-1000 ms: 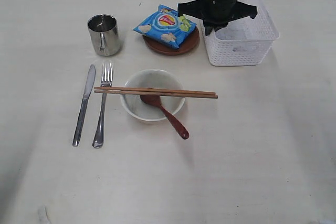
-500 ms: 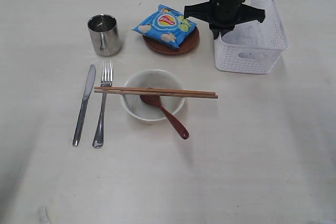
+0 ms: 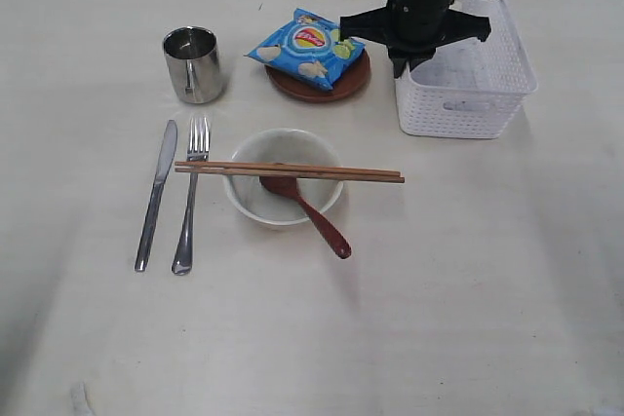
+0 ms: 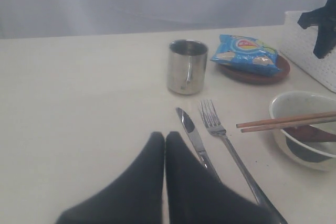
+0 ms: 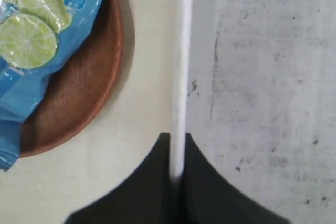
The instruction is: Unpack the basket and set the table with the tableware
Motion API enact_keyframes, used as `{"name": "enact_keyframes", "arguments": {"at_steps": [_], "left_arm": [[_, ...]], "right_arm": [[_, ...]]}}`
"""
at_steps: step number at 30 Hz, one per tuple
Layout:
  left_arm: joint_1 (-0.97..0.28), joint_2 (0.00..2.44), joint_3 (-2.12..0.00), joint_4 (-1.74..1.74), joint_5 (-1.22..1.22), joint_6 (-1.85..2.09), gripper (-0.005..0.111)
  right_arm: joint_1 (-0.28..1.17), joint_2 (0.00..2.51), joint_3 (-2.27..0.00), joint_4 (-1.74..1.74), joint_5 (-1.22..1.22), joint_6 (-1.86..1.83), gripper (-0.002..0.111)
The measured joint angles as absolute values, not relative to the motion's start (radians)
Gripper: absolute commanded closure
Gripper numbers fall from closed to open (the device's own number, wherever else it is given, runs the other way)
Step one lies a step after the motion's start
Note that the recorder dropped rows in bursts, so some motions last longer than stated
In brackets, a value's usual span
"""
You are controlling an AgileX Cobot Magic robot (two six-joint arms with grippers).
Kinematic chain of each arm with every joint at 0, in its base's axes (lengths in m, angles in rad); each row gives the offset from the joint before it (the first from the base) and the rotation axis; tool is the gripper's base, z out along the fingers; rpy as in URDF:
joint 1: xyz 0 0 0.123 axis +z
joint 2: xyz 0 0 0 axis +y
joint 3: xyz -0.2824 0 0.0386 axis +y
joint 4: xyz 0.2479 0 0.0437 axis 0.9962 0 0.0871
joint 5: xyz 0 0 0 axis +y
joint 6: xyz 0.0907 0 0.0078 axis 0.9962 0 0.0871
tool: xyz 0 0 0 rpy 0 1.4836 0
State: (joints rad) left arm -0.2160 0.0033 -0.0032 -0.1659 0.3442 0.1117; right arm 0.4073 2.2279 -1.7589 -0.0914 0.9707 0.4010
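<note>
Basket (image 3: 468, 94): far right of worktop (image 3: 468, 270), just beside the plate (image 3: 292, 92). No item shows inside it; the right wrist view shows only scuffed floor.

Right tool (image 5: 177, 153): clamped on the basket's thin wall on the plate side, one finger inside and one outside. Judgement: a rim pinch lets the arm drag or lift the emptied basket clear of the setting. The basket's base rests on the worktop.

Setting:
- bowl (image 3: 255, 209) at centre
- chopsticks (image 3: 292, 171) lying across its rim
- spoon (image 3: 317, 216) leaning out of it
- knife (image 3: 156, 192) and fork (image 3: 188, 202) side by side to its left
- cup (image 3: 193, 65) beyond them
- chips bag (image 3: 307, 49) on the plate

Left tool (image 4: 165, 140): fingers together, holding nothing, above the worktop near the knife. Judgement: parked out of the way.

Unpacking looks done.
</note>
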Motion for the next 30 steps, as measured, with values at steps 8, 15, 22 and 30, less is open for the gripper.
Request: {"name": "enact_keyframes", "arguments": {"at_steps": [8,15,22,30], "left_arm": [[-0.216,0.003,-0.003,-0.166,0.344,0.112,0.107],[-0.216,0.003,-0.003,-0.166,0.344,0.112,0.107],[-0.216,0.003,-0.003,-0.166,0.344,0.112,0.107],[-0.216,0.003,-0.003,-0.166,0.344,0.112,0.107]], "right_arm": [[0.419,2.228,-1.759,-0.088,0.971,0.397,0.109],[0.419,2.228,-1.759,-0.084,0.972,0.393,0.089],[0.422,2.208,-1.759,-0.063,0.97,0.382,0.054],[0.423,2.091,-1.833,-0.211,0.973,0.398,0.054]]}}
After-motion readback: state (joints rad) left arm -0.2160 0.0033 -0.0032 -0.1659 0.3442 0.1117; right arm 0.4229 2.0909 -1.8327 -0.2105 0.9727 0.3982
